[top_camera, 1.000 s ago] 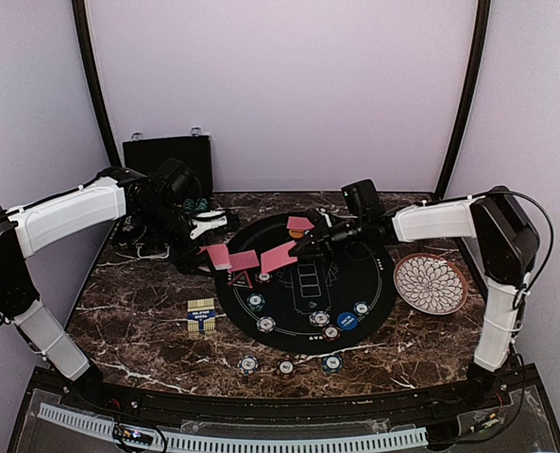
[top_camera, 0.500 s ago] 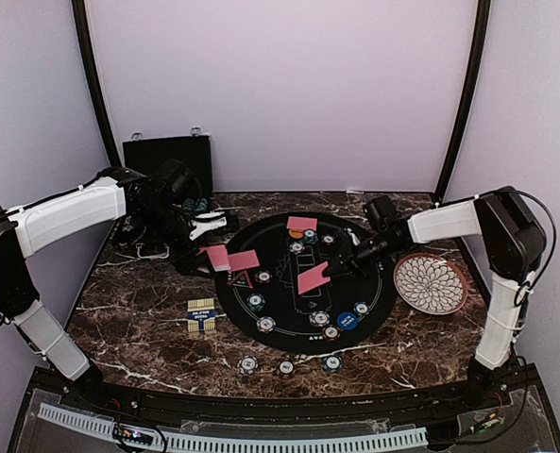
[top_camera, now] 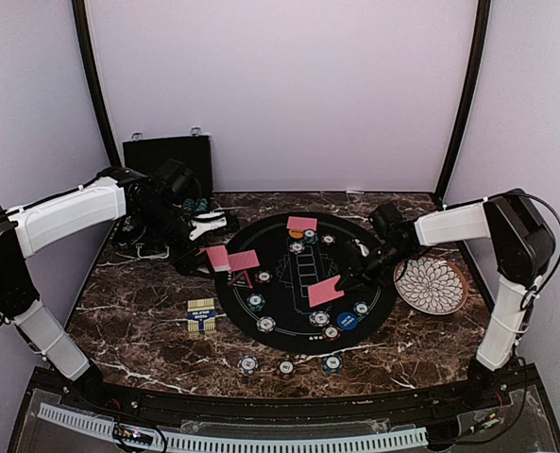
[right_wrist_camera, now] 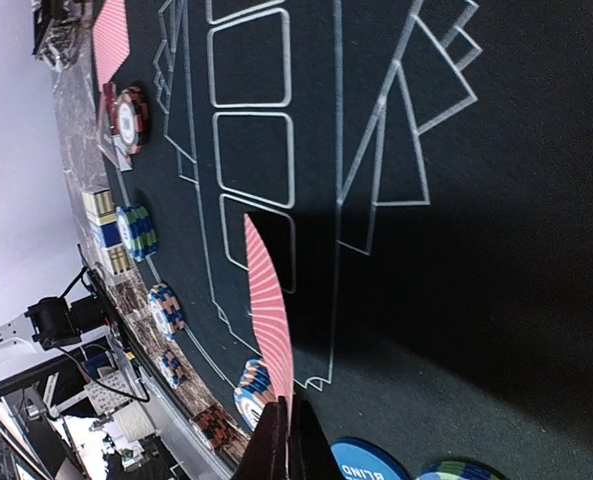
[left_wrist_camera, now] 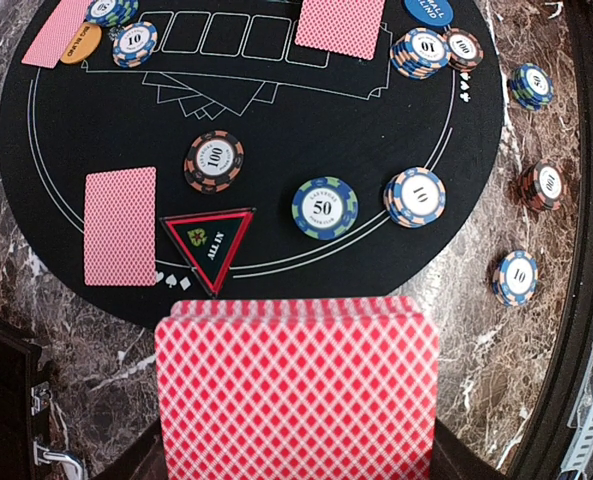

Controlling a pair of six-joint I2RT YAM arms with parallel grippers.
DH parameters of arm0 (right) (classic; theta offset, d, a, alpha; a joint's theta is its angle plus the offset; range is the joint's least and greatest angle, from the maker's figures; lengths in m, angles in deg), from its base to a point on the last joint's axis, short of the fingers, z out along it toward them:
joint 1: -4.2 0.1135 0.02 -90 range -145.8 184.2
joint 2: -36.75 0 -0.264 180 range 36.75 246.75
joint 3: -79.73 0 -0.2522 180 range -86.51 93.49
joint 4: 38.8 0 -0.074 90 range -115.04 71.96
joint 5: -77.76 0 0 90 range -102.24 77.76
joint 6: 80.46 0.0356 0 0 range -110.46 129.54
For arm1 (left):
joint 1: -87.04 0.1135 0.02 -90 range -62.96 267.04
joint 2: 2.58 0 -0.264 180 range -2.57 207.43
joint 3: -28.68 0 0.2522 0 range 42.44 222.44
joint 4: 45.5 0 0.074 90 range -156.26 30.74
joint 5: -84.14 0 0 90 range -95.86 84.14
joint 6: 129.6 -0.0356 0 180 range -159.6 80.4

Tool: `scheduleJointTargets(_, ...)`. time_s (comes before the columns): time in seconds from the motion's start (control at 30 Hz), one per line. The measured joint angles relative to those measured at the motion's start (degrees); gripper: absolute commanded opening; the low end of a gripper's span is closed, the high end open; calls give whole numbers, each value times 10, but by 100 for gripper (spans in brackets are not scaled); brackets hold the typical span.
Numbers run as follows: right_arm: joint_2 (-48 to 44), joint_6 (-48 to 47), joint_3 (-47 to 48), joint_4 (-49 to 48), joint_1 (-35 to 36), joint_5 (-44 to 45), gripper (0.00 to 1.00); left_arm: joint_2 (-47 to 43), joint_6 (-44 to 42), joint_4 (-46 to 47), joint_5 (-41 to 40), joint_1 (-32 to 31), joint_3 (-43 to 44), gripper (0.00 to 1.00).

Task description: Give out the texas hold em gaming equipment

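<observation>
A single red-backed playing card (right_wrist_camera: pixel 269 320) hangs tilted above the round black felt mat (top_camera: pixel 289 326), its edge pinched in the right gripper (right_wrist_camera: pixel 284 445), whose jaws are nearly together. The left gripper (top_camera: pixel 200 253) clamps a red-backed deck (left_wrist_camera: pixel 296 390), which hides its fingertips.

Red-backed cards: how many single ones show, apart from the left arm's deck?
3: far card by the orange disc; left card by the triangle marker; third card pinched by the right gripper. Others may be hidden.
</observation>
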Motion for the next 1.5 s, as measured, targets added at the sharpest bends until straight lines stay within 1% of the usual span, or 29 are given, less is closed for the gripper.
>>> scheduleJointTargets(0.07,0,-5,0,10,0,9,26,0,0,0,0,0,0,0)
scheduleJointTargets(0.1,0,-13,0,14,0,14,31,0,0,0,1,0,0,0)
scheduleJointTargets(0.17,0,-20,2,26,0,26,38,0,0,-1,1,0,0,0)
scheduleJointTargets(0.3,-1,-37,21,62,0,65,46,0,0,-3,3,0,0,0)
scheduleJointTargets(0.47,-11,-40,58,77,0,99,52,1,0,-5,5,0,4,0)
scheduleJointTargets(0.63,-33,-3,69,39,15,86,61,1,0,-7,5,0,4,0)
scheduleJointTargets(0.8,-35,57,74,-42,68,47,71,2,0,-7,5,0,4,0)
scheduleJointTargets(0.93,-10,92,122,-92,116,17,75,3,0,-7,5,0,4,0)
scheduleJointTargets(1.0,12,116,147,-136,136,-3,76,3,0,-7,5,0,4,0)
scheduleJointTargets(1.23,90,219,181,-289,168,-60,76,3,0,-6,5,0,4,0)
scheduleJointTargets(1.33,118,249,197,-324,175,-73,75,3,0,-6,5,0,4,0)
scheduleJointTargets(1.5,143,277,224,-355,195,-89,73,3,0,-6,5,0,4,0)
